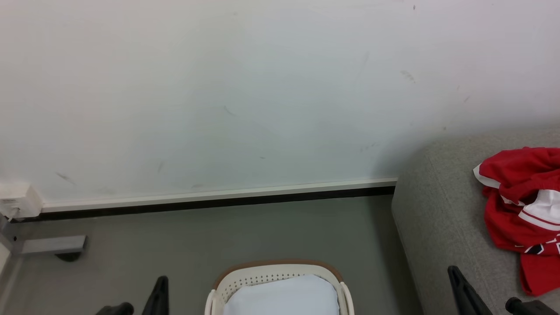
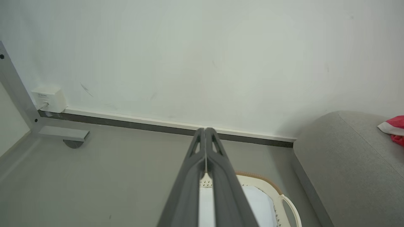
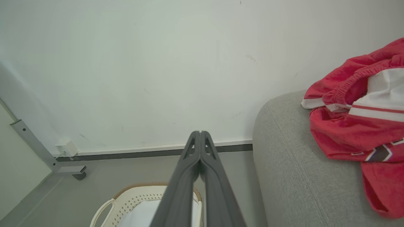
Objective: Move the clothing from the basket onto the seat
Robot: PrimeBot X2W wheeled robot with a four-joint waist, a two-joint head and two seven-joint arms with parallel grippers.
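Red clothing (image 1: 525,205) heaped on seat (image 1: 437,218); basket (image 1: 262,280) holds pale cloth (image 1: 282,297); left end effector (image 2: 205,129), right end effector (image 3: 200,132) pressed together, empty

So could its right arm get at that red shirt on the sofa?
Probably yes: the red shirt lies uncovered on the sofa, with nothing between it and the shut right fingers nearby.

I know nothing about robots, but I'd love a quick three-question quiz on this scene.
1. True or false: the red jersey lies on the grey sofa.
2. What lies in the laundry basket? A) a pale bluish-white cloth B) a red jersey C) nothing
3. Fill in: the left gripper and the right gripper are both ___, holding nothing.
Key: 1 true; 2 A; 3 shut.
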